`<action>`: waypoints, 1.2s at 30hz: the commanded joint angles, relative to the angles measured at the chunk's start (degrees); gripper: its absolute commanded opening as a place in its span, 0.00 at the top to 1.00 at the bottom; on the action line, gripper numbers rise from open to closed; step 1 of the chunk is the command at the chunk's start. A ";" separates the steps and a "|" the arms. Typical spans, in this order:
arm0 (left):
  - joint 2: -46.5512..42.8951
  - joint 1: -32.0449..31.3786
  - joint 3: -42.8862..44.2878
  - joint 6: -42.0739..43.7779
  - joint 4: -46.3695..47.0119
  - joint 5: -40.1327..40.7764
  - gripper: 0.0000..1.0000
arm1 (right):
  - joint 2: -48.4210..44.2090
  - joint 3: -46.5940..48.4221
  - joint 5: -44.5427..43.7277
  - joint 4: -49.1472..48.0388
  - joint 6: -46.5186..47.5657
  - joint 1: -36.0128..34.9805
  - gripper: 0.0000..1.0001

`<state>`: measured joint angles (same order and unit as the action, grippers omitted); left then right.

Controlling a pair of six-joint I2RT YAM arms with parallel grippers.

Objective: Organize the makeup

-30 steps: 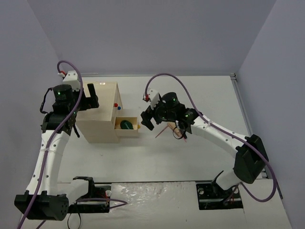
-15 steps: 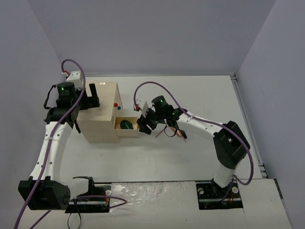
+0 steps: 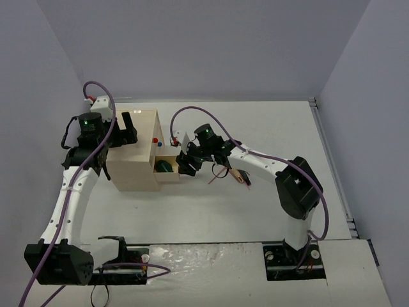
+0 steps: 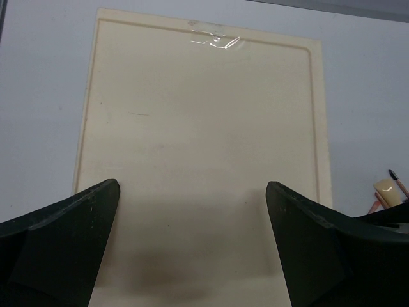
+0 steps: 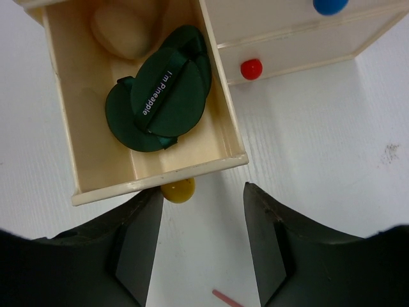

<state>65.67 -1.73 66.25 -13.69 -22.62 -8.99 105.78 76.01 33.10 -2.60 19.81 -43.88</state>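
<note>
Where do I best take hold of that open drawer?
Pinch the yellow knob on the front wall of the drawer, right gripper coming straight from the front: it alone juts out, just ahead of the open jaws.

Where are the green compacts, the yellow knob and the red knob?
green compacts [image 5: 158, 93], right wrist view, on the lettered band.
yellow knob [image 5: 177, 190], right wrist view, middle of the ball.
red knob [image 5: 251, 68], right wrist view, middle of the ball.

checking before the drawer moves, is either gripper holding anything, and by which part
Nothing is held. The right gripper is open, the yellow knob of the drawer between its jaws, not clamped; the left gripper is open above the cream box.
</note>
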 commanded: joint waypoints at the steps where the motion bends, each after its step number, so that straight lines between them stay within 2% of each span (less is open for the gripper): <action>1: 0.29 -1.65 -1.61 -3.93 -3.00 -3.10 0.03 | 0.86 5.97 2.02 -4.04 0.27 -1.25 0.51; 14: 1.33 -1.96 -1.72 -4.57 -3.44 -4.09 0.03 | 7.84 14.53 2.32 -6.32 -0.98 -4.28 0.50; 24: 1.66 -1.96 -1.91 -4.94 -3.11 -4.90 0.03 | 10.61 15.63 3.86 -17.25 -6.74 -5.51 0.47; 28: 1.57 -1.96 -2.00 -4.85 -3.04 -4.81 0.03 | 10.76 15.65 4.43 -17.97 -7.50 -5.51 0.45; 36: 1.47 -1.87 -1.83 -4.73 -3.06 -4.68 0.03 | 5.34 13.28 3.60 -14.14 -4.83 -3.38 0.41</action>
<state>65.80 -3.33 65.75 -16.56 -21.06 -11.99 117.51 88.57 36.42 -12.28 13.80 -48.74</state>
